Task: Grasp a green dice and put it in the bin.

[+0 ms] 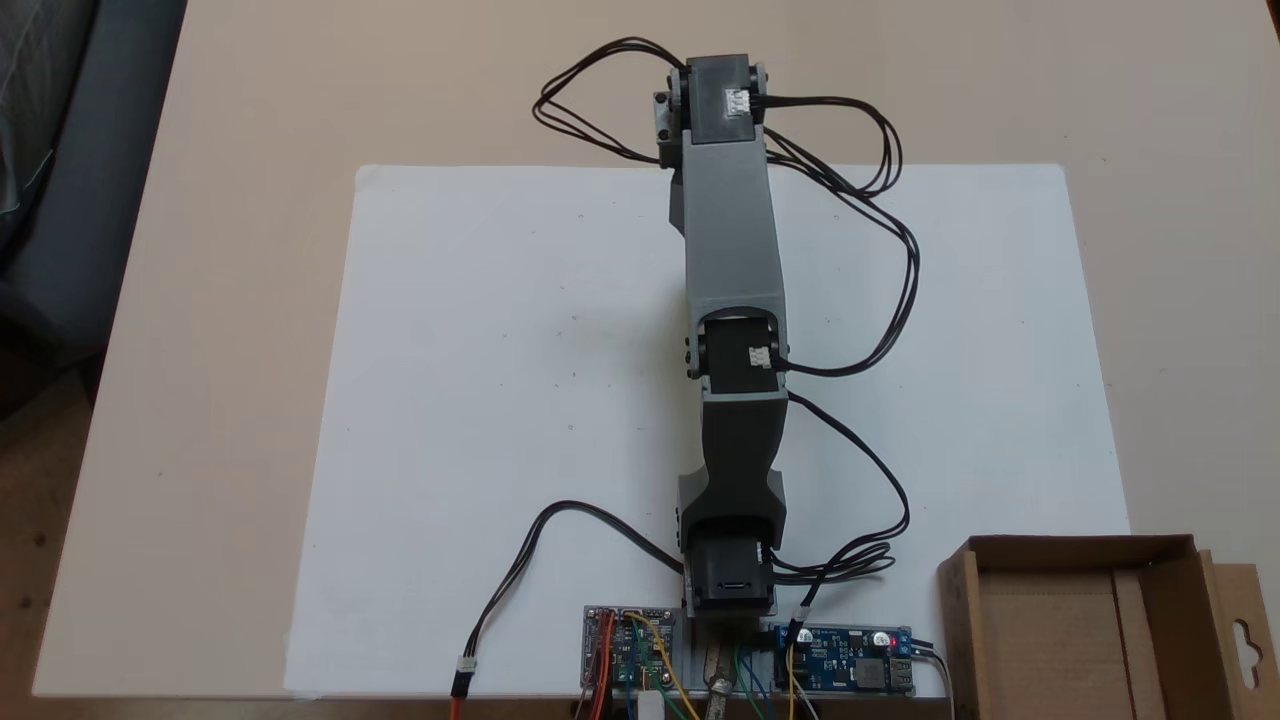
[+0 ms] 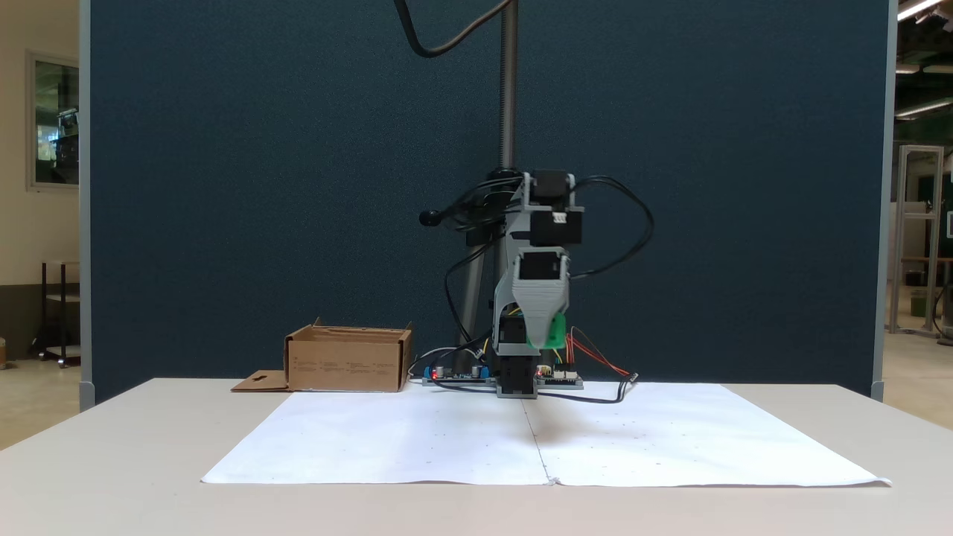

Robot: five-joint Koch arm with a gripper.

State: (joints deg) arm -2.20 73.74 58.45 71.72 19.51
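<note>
Bin (image 2: 348, 363) print too small for reading

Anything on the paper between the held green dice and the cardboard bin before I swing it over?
No: a fixed view shows bare white paper between the green dice, lifted in the gripper, and the bin.

From above, the arm (image 1: 730, 300) hides its own fingers and whatever they carry. The bin (image 1: 1080, 610) is cut off by the lower picture edge. From the front, the green dice (image 2: 553, 332) is half covered by the grey fingers (image 2: 537, 313), its pips too small to read.
</note>
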